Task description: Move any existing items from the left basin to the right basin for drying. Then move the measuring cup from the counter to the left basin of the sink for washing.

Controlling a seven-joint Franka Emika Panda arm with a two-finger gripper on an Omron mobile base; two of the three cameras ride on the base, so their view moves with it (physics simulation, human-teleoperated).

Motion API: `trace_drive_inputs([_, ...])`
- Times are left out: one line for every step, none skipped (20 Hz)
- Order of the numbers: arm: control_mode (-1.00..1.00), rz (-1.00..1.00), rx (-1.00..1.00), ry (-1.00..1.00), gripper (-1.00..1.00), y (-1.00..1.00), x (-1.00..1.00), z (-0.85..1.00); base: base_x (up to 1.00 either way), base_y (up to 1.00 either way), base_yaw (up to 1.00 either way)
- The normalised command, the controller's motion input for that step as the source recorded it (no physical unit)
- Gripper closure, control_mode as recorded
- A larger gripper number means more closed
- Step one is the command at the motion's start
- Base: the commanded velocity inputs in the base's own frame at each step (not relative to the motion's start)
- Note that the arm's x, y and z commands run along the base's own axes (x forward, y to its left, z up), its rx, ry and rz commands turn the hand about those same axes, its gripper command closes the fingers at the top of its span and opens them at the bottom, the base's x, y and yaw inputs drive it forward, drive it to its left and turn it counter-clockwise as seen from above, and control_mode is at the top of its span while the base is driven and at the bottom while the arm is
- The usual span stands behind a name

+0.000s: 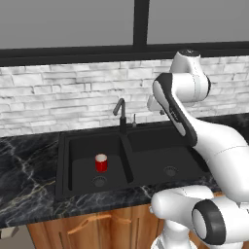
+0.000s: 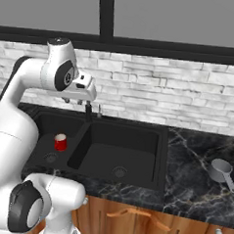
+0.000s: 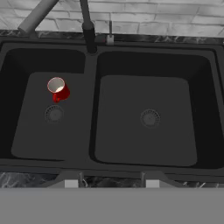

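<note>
Judging from how things lie, neither half of the job is done yet. Nearest, the black marble desk (image 1: 29, 194) runs along the front of the black double-basin sink (image 1: 62, 168). On that desk, well to the right of the sink, the grey metal measuring cup (image 2: 220, 170) rests with its long handle pointing toward the front edge; it has not reached the left basin (image 3: 43, 135). Further in, the small red cup (image 1: 100, 163) stands upright on the floor of that narrower basin, just behind the round drain (image 3: 54, 114), so it still has to cross the divider (image 3: 92, 109) into the wider right basin (image 3: 175, 131), which holds nothing but its own drain. The claw (image 2: 75, 101) hangs high over the front of the sink, well short of the dark faucet (image 1: 120, 114), well apart from both cups and gripping nothing; its finger tips stand apart, partly spread. What seems called for first is a descent toward the red cup.
</note>
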Motion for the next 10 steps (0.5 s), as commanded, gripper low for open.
trace_drive_inputs([-1.00,0.00,0.00,0.00,-1.00,0.01,0.00,0.00,0.00,0.00,0.00])
trace_drive_inputs([-1.00,0.00,0.00,0.00,-1.00,0.07,0.00,0.00,0.00,0.00,0.00])
trace_drive_inputs([-1.00,0.00,0.00,0.00,-1.00,0.08,0.00,0.00,0.00,0.00,0.00])
trace_drive_inputs([-1.00,0.00,-0.01,-0.01,-1.00,0.16,0.00,-0.01,0.00,0.00,0.00])
trace_drive_inputs([-1.00,0.00,-0.02,-0.01,-1.00,0.23,0.00,0.00,0.00,0.00,0.00])
trace_drive_inputs([-1.00,0.00,-0.03,-0.02,-1.00,0.28,0.00,-0.02,0.00,0.00,0.00])
trace_drive_inputs([-1.00,0.00,-0.03,-0.02,-1.00,0.31,0.00,-0.03,0.00,0.00,0.00])
trace_drive_inputs([-1.00,-0.01,-0.03,0.00,-1.00,0.35,0.00,-0.03,0.00,0.00,0.00])
trace_drive_inputs([-1.00,-0.02,-0.03,0.00,-1.00,0.34,0.00,-0.01,0.00,0.00,0.00])
trace_drive_inputs([-1.00,-0.03,-0.02,0.00,-1.00,0.33,0.00,0.00,0.00,0.00,0.00])
